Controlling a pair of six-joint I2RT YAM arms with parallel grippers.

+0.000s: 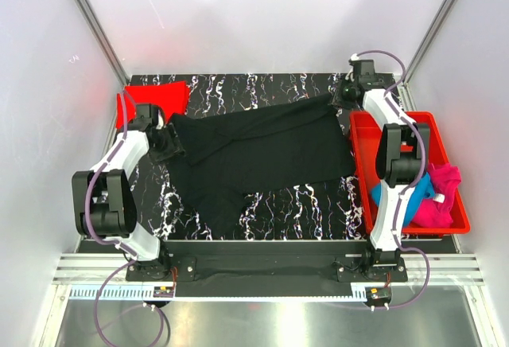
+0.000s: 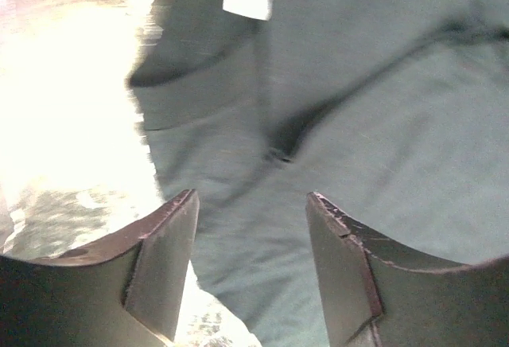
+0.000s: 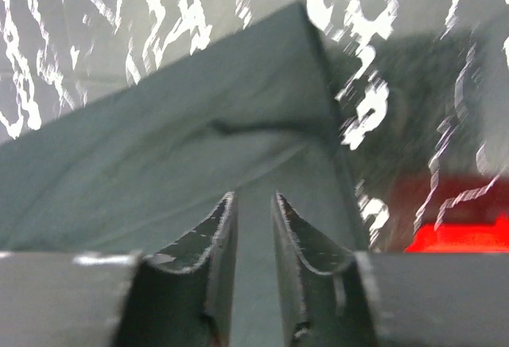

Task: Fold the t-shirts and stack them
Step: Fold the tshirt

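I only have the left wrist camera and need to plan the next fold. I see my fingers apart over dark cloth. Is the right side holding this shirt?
Observer: No. The right gripper sits at the far right corner of the black t-shirt, jaws slightly apart, nothing visibly pinched.
Operator: How does the shirt lie?
Observer: Spread across the middle of the table, with one flap trailing toward the near edge.
Operator: Any others left to fold?
Observer: A blue t-shirt and a magenta t-shirt lie bunched in the red bin on the right.
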